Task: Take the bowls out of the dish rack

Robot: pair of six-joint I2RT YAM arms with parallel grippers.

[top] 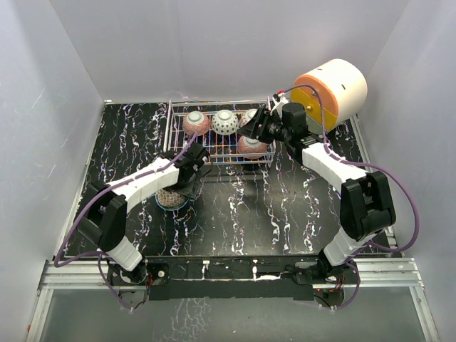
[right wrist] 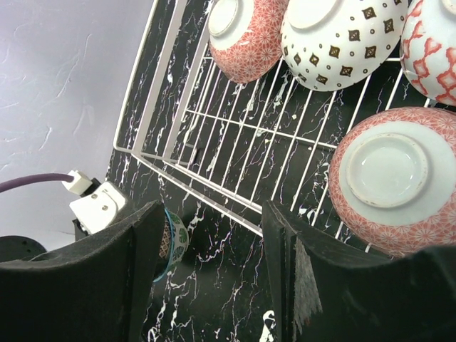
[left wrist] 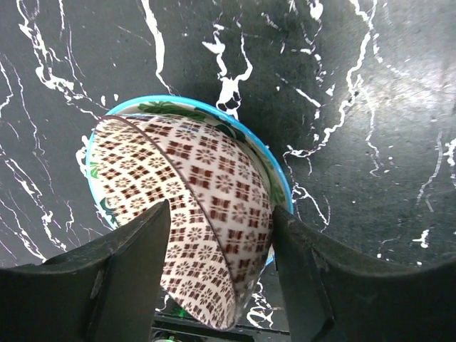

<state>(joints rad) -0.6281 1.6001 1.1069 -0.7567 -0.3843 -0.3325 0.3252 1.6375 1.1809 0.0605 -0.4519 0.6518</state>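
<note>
The wire dish rack [top: 217, 153] stands at the back middle of the table. It holds upside-down bowls: a pink one [right wrist: 246, 35], a white one with brown diamonds [right wrist: 342, 43], a red-lattice one [right wrist: 434, 50] and a pink one [right wrist: 399, 178] nearer the front. On the table in front of the rack, a brown-patterned beige bowl [left wrist: 199, 178] leans tilted inside a green bowl with a blue rim [left wrist: 214, 114]. My left gripper [left wrist: 221, 214] is open, its fingers standing either side of the beige bowl's rim. My right gripper [right wrist: 214, 210] hangs open and empty over the right part of the rack.
A white, orange and yellow cylindrical unit [top: 331, 89] lies at the back right, close behind the right arm. Pale walls enclose the black marbled table [top: 271, 214] on three sides. The stacked bowls [top: 171, 198] sit just in front of the rack's front left corner.
</note>
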